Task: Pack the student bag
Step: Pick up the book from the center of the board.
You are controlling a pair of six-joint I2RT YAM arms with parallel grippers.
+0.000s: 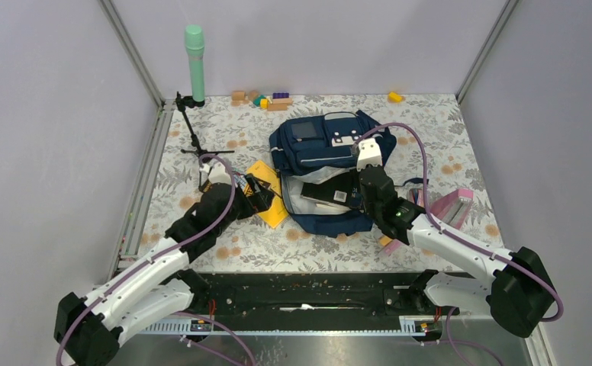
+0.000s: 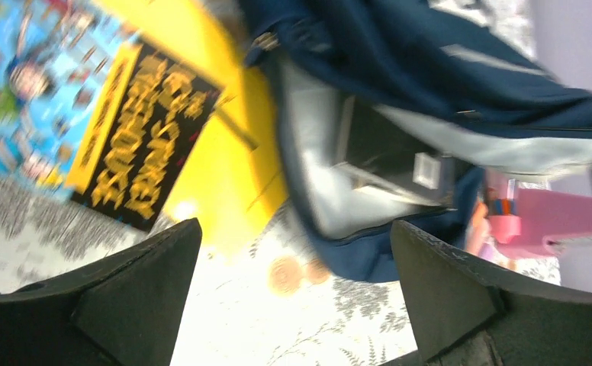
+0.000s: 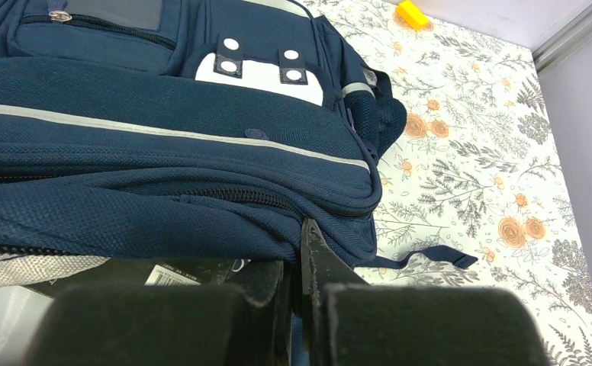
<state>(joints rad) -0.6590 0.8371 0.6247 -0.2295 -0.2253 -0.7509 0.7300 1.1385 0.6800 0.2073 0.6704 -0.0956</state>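
Left pincer [image 2: 294,229] gapes empty beside the student bag [image 1: 320,145] (right pincer [image 3: 297,248] pinches its rim).

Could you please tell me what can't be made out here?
Book title: left wrist view, motion blur.
Dark item in the bag: top view, label too small.
Right gripper hold: right wrist view, fingers blurred against the bag.
Pink case: top view, right arm covers part.

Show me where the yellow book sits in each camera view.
Top external: yellow book just left of the student bag.
Left wrist: upper left, bag to its right.
Right wrist: not in it.
Shared landmark: the student bag, seen in all three.
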